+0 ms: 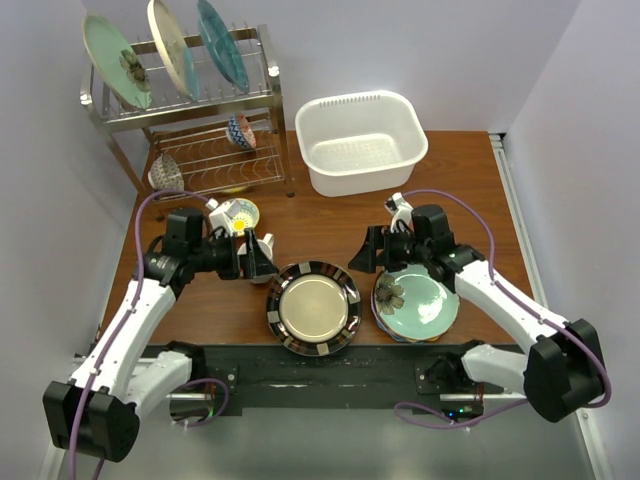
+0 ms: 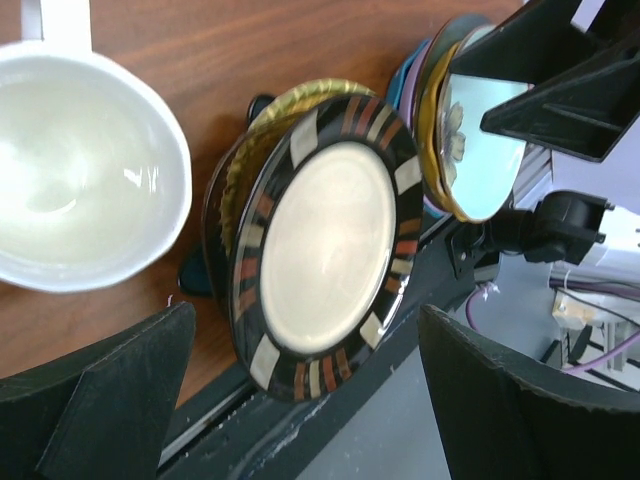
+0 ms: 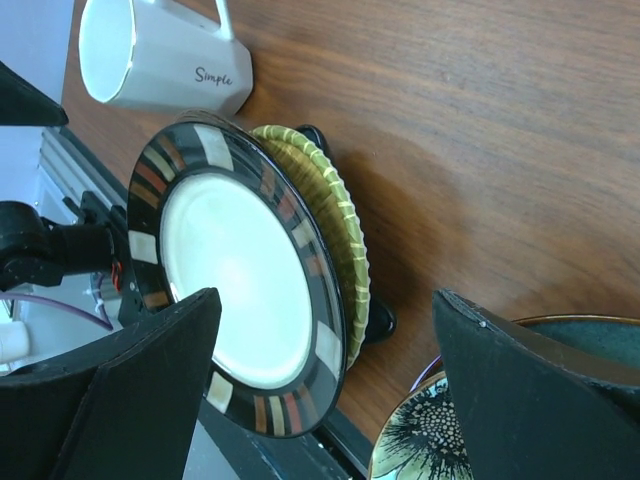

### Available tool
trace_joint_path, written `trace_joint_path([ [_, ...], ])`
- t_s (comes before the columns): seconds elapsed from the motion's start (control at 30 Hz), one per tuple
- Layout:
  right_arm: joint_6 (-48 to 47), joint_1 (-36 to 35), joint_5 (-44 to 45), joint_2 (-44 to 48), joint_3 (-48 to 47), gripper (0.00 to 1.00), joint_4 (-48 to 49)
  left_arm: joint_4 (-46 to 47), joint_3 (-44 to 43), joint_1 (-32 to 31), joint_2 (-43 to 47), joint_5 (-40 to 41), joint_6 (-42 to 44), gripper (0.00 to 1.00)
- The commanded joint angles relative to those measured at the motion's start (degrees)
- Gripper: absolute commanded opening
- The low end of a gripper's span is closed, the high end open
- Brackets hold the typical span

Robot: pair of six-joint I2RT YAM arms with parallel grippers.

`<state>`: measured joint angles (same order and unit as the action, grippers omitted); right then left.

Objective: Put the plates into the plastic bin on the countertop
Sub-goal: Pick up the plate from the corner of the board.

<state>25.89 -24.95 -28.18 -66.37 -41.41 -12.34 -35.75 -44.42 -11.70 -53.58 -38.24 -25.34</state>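
Two stacks of plates sit at the front edge of the countertop (image 1: pixel 330 222). The left stack is topped by a black-striped plate with a cream-white centre (image 1: pixel 313 308) (image 2: pixel 325 245) (image 3: pixel 235 275), with a yellow-green ribbed plate (image 3: pixel 338 215) under it. The right stack is topped by a mint flower plate (image 1: pixel 418 305) (image 2: pixel 482 150) (image 3: pixel 432 442). My left gripper (image 1: pixel 266 258) (image 2: pixel 310 405) hovers open just left of the striped plate. My right gripper (image 1: pixel 362 252) (image 3: pixel 325 390) hangs open between the two stacks. Neither holds anything. The white plastic bin (image 1: pixel 362 140) stands at the back.
A steel dish rack (image 1: pixel 190 105) at the back left holds three upright plates on top and small patterned bowls (image 1: pixel 240 131) below. A white mug (image 1: pixel 235 213) (image 2: pixel 70 170) (image 3: pixel 150 55) lies close behind my left gripper. Walls close in on both sides.
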Motion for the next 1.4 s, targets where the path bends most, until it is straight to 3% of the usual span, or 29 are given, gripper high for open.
trace_joint_path([
  [0.0,-0.75,-0.63,-2.93,-1.30,0.54,0.88,1.88,-4.42,0.92,-0.25,0.06,-2.45,2.23,0.96],
  [0.3,-0.75,-1.50,-5.83,-4.47,0.80,0.85,2.32,-4.68,4.78,-0.25,0.15,-1.57,2.14,0.84],
  [0.6,-1.98,-2.03,-6.09,-8.25,-0.51,0.81,0.65,-2.84,8.21,-1.39,-1.08,-1.93,1.70,0.59],
  [0.97,-1.72,-2.74,-8.55,-11.59,-1.48,0.73,0.82,1.81,12.16,-3.67,-3.11,-1.49,-0.05,0.48],
  [1.27,-1.54,-3.00,-10.74,-11.59,-1.39,0.69,1.44,7.00,14.63,-6.66,-3.90,-2.10,-3.39,0.26],
  [1.37,-1.54,-3.00,-11.71,-11.68,-1.22,0.68,1.44,8.23,14.80,-7.54,-4.51,-2.01,-4.27,0.11],
])
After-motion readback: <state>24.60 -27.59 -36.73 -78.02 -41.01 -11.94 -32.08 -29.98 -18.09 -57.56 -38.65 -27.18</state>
